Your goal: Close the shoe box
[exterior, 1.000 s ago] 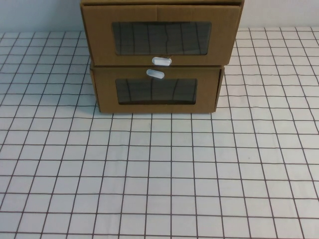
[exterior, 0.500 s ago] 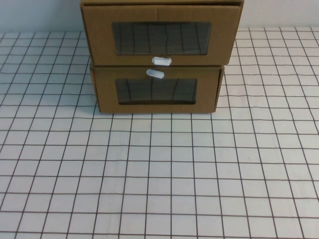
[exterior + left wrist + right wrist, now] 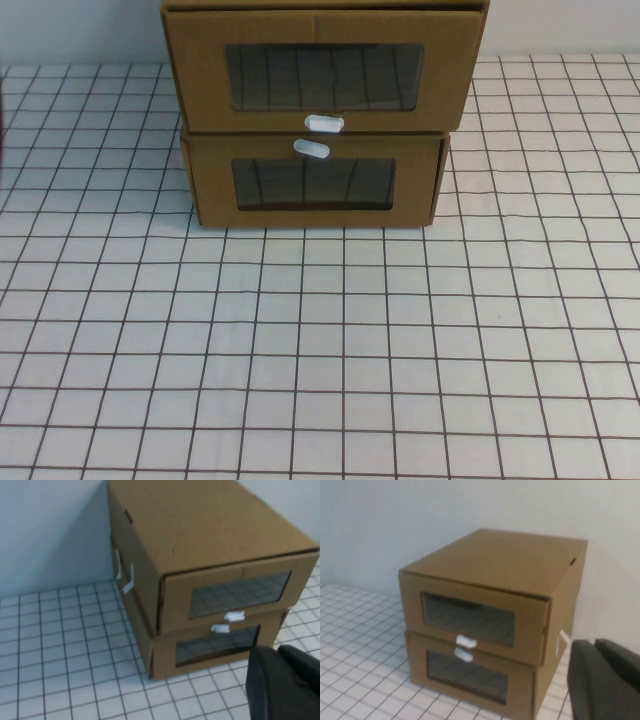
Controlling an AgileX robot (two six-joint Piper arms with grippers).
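White bench (image 3: 320, 350) with a black grid fills the scene, and a plain pale wall (image 3: 395, 520) closes it behind. Two cardboard boxes stand one on the other against this wall.

The shoe box (image 3: 200, 80) is the upper one, with its tab (image 3: 324, 123) under the window. Its drawer front is shut, about flush with the box's edges, and overhangs the lower box (image 3: 215, 185); I judge there is no gap that must be closed. The lower box has its tab (image 3: 311, 149) above its window, so the two tabs lie very near each other, and its front seems flush.

The left hand (image 3: 285, 680) shows only as a dark mass at the edge of its wrist view. It is off the bench; the shoe box is ahead of it and well apart, with the box's side and front both visible. Whether this hand is spread or pressed together I cannot tell. The right hand (image 3: 605, 680) is the same: a dark shape, the shoe box in front of it and well apart, the state not to be told. Neither hand appears in the high view, but both are moving, well above the bench.

Nothing lies on the bench between the hands and the drawer front. The front needs no push; the lower box and the near tabs are the only things to avoid.
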